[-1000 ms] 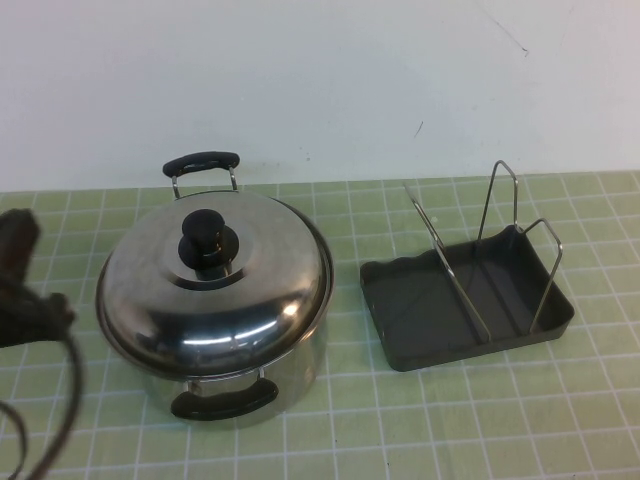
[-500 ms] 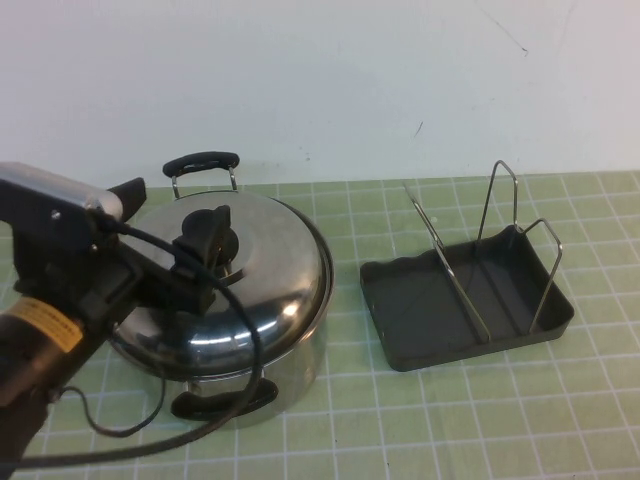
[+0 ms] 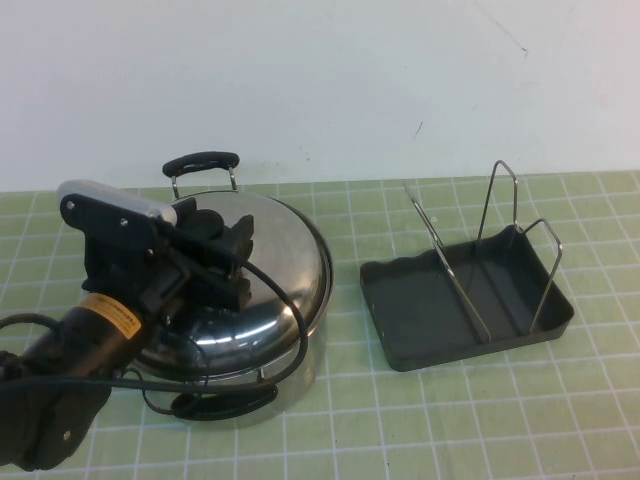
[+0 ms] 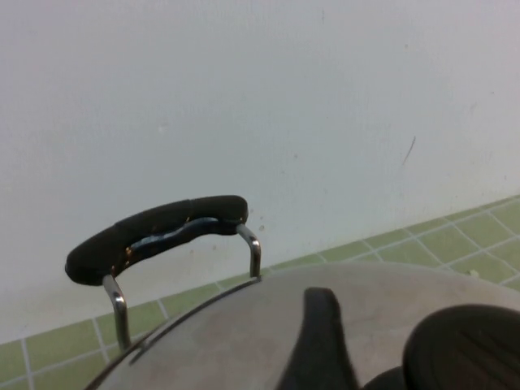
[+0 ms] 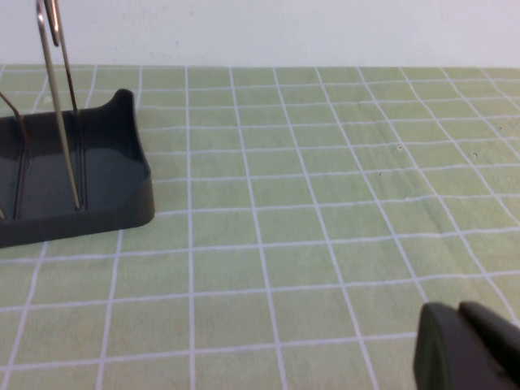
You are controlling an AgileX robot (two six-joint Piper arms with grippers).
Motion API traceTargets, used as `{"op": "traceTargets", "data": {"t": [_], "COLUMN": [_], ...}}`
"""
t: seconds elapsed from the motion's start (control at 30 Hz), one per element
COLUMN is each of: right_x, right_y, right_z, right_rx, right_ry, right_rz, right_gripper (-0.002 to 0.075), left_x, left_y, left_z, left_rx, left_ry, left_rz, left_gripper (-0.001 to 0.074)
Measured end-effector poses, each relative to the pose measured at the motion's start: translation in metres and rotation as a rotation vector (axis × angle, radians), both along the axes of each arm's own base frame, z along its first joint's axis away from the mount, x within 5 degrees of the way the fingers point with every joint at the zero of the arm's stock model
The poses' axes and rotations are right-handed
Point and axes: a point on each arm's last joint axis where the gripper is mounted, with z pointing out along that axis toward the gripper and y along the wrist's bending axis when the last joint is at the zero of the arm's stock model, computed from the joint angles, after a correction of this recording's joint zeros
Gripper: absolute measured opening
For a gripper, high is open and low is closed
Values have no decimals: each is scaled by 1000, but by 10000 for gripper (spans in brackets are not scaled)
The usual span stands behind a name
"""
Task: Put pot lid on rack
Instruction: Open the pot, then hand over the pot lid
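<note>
Bright, even light; glare on the pot lid (image 3: 285, 260).

Place: we take this for a robot test bench set up like a kitchen counter.
Surface: we see a green mat (image 3: 600, 420) with a white grid.
Backdrop: a plain white wall (image 3: 320, 80), lightly scuffed.
Props: a steel pot (image 3: 300, 375) and a dish rack (image 3: 465, 300).

The left gripper (image 3: 215, 255) covers the pot lid's (image 3: 285, 250) knob — its grip is unreadable; the right gripper (image 5: 467, 349) is cut off — only a dark corner.
</note>
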Motion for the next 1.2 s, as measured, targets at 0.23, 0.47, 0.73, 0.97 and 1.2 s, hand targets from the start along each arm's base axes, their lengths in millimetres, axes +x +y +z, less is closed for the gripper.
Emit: {"op": "traceTargets", "data": {"t": [0.23, 0.47, 0.73, 0.97, 1.2], "right_x": [0, 0, 0, 3, 3], "right_y": [0, 0, 1, 16, 17], "right_z": [0, 0, 1, 12, 12], "right_rx": [0, 0, 59, 922, 829], "right_ry": [0, 0, -13, -120, -124], "right_rz": [0, 0, -3, -69, -32], "right_gripper": [-1, -1, -1, -1, -1], "left_x": [0, -15, -71, -78, -76], "left_y": [-1, 4, 14, 7, -4], "left_z": [5, 45, 115, 113, 113], "left_rx": [-27, -77, -370, -559, -659], "left_ry": [-51, -196, -227, -11, -85], "left_rz": [-5, -10, -151, -263, -444], "left_gripper": [310, 309, 310, 309, 309]}}
